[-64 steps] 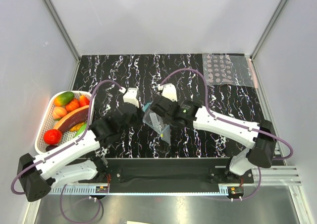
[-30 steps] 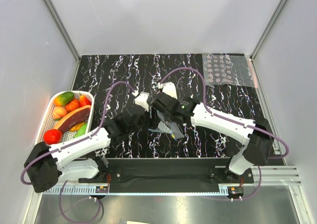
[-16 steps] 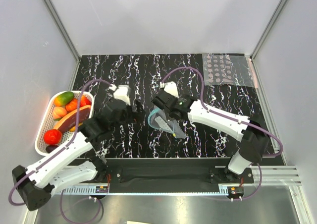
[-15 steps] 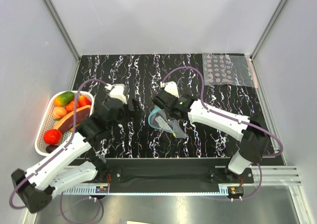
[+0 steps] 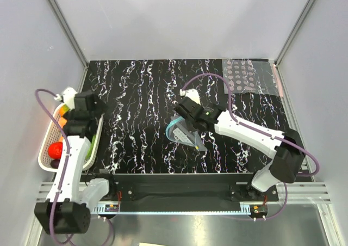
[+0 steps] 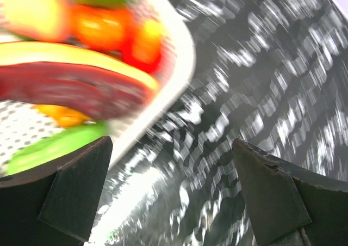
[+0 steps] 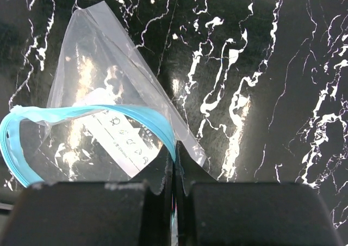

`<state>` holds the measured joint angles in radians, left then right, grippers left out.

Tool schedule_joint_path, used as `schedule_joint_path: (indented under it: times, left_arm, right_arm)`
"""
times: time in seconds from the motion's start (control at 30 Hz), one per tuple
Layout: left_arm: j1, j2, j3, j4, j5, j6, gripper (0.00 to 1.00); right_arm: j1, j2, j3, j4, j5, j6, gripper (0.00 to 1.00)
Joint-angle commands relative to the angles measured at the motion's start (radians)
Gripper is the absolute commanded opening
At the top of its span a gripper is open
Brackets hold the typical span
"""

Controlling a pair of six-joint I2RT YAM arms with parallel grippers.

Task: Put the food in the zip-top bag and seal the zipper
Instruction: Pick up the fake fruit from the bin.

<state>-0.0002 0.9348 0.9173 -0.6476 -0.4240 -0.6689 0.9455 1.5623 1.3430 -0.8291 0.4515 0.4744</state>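
The zip-top bag is empty: right gripper clamps its zipper, left gripper hangs spread above the food at nine o'clock.

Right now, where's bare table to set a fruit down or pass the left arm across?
Widest bare stretch: between the basket and the zip-top bag, running back to the far edge left of the dotted sheet. Crowded: the basket, full under the open left fingers, and the bag's spot, where the right fingers pinch its zipper.

zip-top bag 1 | basket 1 | dotted sheet 1 | toy foods perhaps 9
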Motion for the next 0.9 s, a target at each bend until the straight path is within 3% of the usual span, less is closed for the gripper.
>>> schedule_joint_path:
  times: [0.0,0.17,0.27,0.33,0.53,0.7,0.87]
  left_arm:
    - [0.124,0.042,0.084,-0.023,-0.055,-0.096,0.99]
    - [0.241,0.142,0.166,-0.021,-0.042,-0.245,0.99]
    - [0.296,0.136,0.064,0.122,-0.006,-0.329,0.99]
    - [0.312,0.145,0.022,0.256,-0.015,-0.337,0.99]
    - [0.373,0.314,0.058,0.305,-0.012,-0.385,0.99]
    - [0.402,0.406,0.017,0.481,0.034,-0.402,0.99]
    - [0.405,0.527,0.061,0.529,0.053,-0.412,0.99]
  right_arm:
    - [-0.014,-0.068,-0.025,0.054,-0.034,-0.037,0.0]
    - [-0.014,-0.108,-0.056,0.07,-0.082,-0.048,0.0]
    - [-0.014,-0.137,-0.059,0.059,-0.097,-0.054,0.0]
    - [-0.014,-0.162,-0.064,0.054,-0.105,-0.053,0.0]
    - [-0.014,-0.212,-0.084,0.042,-0.111,-0.057,0.0]
    - [-0.014,-0.231,-0.07,0.018,-0.112,-0.065,0.0]
    - [-0.014,-0.268,-0.077,0.018,-0.109,-0.08,0.0]
